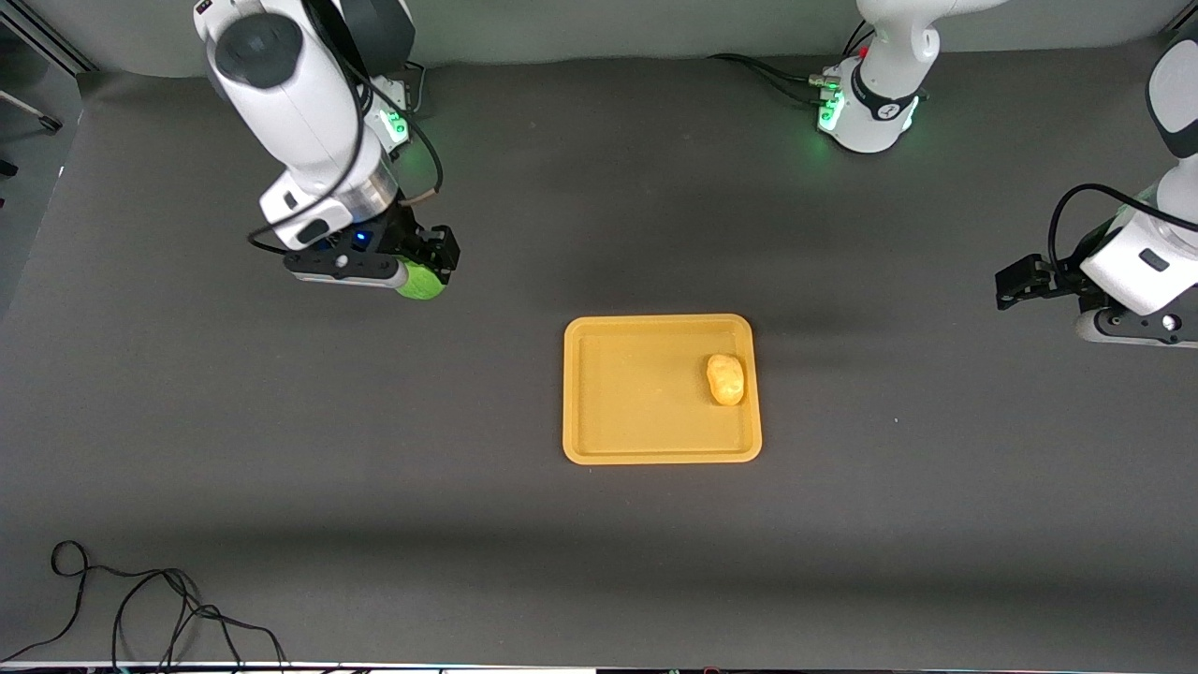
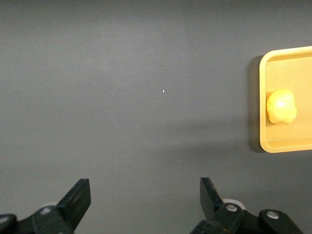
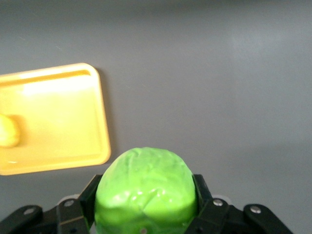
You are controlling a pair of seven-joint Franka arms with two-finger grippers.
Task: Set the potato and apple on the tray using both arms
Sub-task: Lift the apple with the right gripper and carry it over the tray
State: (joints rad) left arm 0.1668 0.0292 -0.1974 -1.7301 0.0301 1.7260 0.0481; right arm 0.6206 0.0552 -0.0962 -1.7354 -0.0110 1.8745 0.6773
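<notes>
The yellow-orange tray lies at the table's middle. The potato lies in it, close to the rim toward the left arm's end; it also shows in the left wrist view and at the edge of the right wrist view. My right gripper is shut on the green apple, held above the bare table toward the right arm's end; the apple fills the space between the fingers. My left gripper is open and empty over the table at the left arm's end.
The grey table surrounds the tray. A loose black cable lies at the near corner toward the right arm's end. The arms' bases glow green at the table's back edge.
</notes>
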